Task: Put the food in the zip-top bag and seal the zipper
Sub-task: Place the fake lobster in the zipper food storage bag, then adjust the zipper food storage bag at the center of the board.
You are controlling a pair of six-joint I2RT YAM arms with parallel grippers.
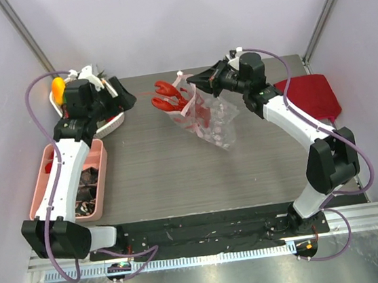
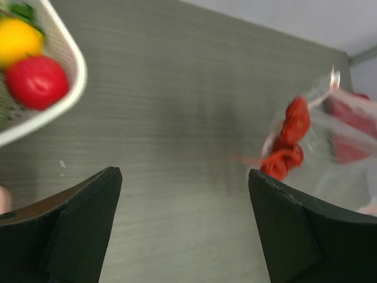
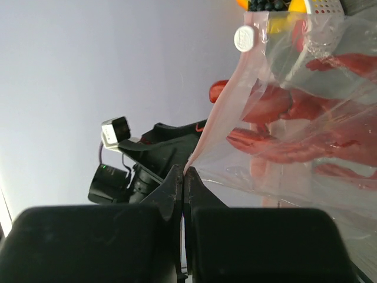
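- Top external view: my left arm is bent toward the far-left corner, and the left gripper (image 1: pixel 121 96) is just beside the white basket (image 1: pixel 110 128). Its jaws are wide apart and hold nothing.
- The red lobster (image 1: pixel 168 96) is half inside the zip-top bag (image 1: pixel 215 121), with its claws outside the mouth.
- My right gripper (image 3: pixel 184 177) is pinched closed on the pink zipper (image 3: pixel 219 112).

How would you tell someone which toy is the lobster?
Look at the far middle of the grey wood-grain table, where the right claw pinches a clear dotted plastic bag. The bright red plastic lobster pokes out of its mouth; only it has long pincers.
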